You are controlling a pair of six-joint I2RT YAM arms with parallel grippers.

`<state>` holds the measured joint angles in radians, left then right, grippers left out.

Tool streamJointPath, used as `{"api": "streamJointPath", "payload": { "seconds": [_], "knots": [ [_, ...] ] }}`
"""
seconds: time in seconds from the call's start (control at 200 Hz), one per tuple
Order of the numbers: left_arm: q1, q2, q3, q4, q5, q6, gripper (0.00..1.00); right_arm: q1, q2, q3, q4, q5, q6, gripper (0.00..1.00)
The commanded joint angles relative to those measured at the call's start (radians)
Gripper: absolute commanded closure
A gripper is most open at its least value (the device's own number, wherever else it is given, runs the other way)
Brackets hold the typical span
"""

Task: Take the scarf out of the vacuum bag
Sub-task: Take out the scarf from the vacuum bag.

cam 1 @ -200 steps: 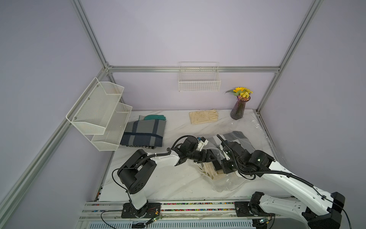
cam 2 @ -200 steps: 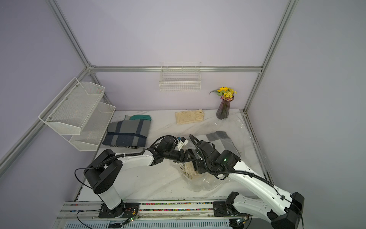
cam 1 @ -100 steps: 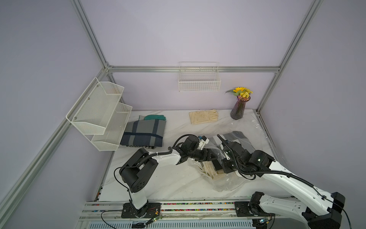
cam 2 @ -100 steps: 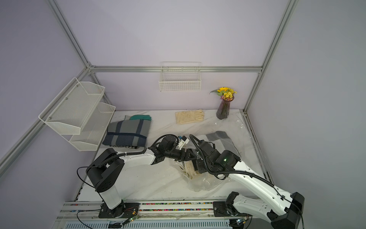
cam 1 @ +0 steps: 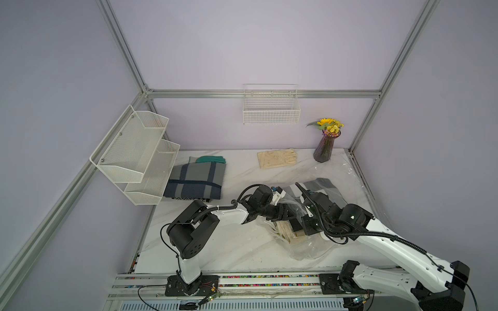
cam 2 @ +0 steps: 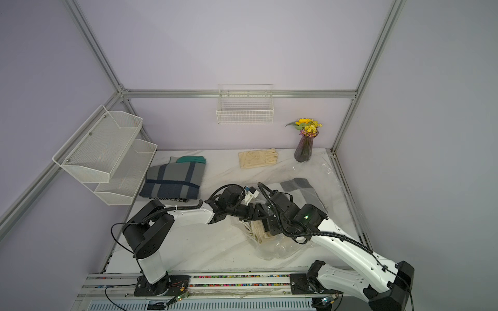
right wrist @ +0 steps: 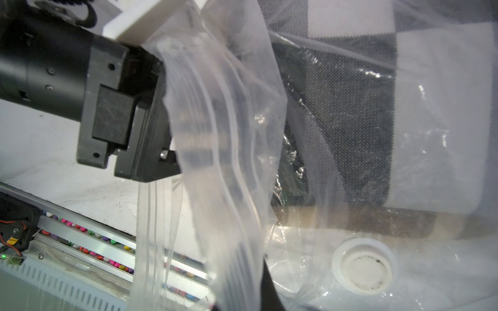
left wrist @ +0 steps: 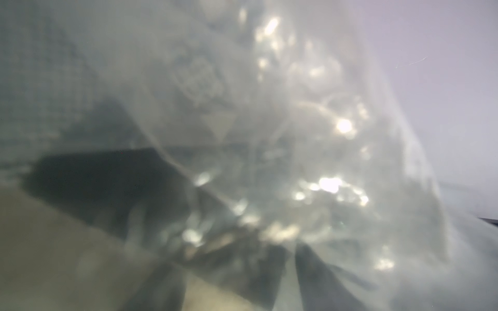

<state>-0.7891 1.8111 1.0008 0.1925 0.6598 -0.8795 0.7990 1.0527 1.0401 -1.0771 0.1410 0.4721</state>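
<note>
The vacuum bag (cam 1: 307,250) is a crinkly clear bag lying at the front right of the table in both top views (cam 2: 277,250). Its white valve cap (right wrist: 363,266) shows in the right wrist view. Inside lies the scarf (cam 1: 283,231), checked grey, dark and cream with a fringe (right wrist: 350,121). My right gripper (cam 1: 296,225) is shut on the bag's zip edge (right wrist: 215,161) and holds it up. My left gripper (cam 1: 292,212) is inside the bag's mouth. Its fingers (left wrist: 323,277) stand apart in a blurred view, with cream scarf cloth (left wrist: 54,255) beside them.
A folded plaid cloth (cam 1: 195,183) and a green glove (cam 1: 210,159) lie at the back left under a white mesh shelf (cam 1: 134,153). Cream gloves (cam 1: 277,159) and a vase of flowers (cam 1: 326,145) stand at the back. A wire basket (cam 1: 270,110) hangs on the wall.
My left arm has pushed slightly further toward the bag's mouth. The right arm and the bag edge it holds have stayed still.
</note>
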Motion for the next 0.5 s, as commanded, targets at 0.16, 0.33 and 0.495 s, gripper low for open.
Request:
{"api": "streamJointPath", "payload": {
  "seconds": [0.16,0.33,0.495],
  "knots": [
    [-0.010,0.030,0.057,-0.018,0.004,0.005,0.51,0.006,-0.028,0.009,-0.022,0.020,0.014,0.92],
    [-0.011,0.017,0.095,-0.060,0.004,0.014,0.74,0.005,-0.030,0.007,-0.022,0.023,0.014,0.92],
    [-0.014,-0.053,0.138,-0.142,-0.004,0.043,0.92,0.006,-0.032,0.003,-0.019,0.026,0.015,0.92]
  ]
}}
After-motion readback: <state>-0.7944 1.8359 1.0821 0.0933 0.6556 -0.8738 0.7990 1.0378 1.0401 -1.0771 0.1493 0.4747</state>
